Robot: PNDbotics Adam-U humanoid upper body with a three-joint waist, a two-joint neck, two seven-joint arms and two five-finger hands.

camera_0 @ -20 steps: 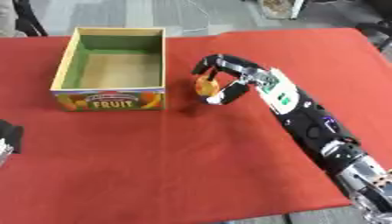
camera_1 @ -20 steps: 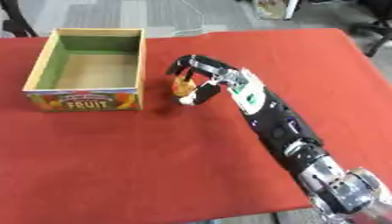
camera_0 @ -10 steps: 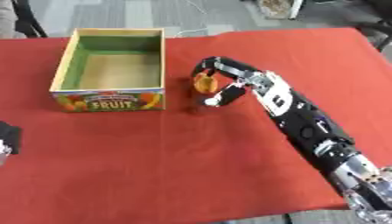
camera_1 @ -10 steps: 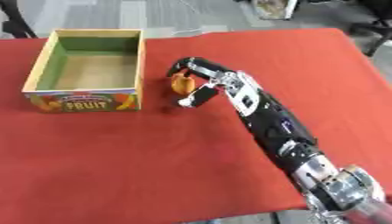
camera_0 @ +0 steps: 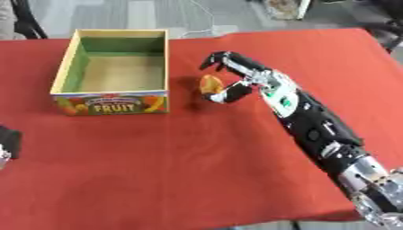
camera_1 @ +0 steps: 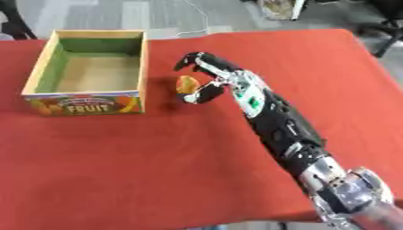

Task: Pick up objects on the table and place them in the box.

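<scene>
Just right of the box (camera_0: 110, 96), the right hand (camera_0: 236, 78) holds its fingers and thumb open at a small orange object (camera_0: 209, 84) without clearly pinching it yet, so it could slip or roll away when lifted.

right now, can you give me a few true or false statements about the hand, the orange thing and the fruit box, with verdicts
1. The box has something lying inside it. False: only its bare floor shows.
2. The right hand has its fingers open at the small orange object. True.
3. The orange object is to the left of the box. False: it is just off the box's right side, over the red tablecloth.
4. The box's front panel reads FRUIT. True.
5. The left hand is reaching over the box. False: it shows only as a dark shape at the left edge, well short of the box.
</scene>
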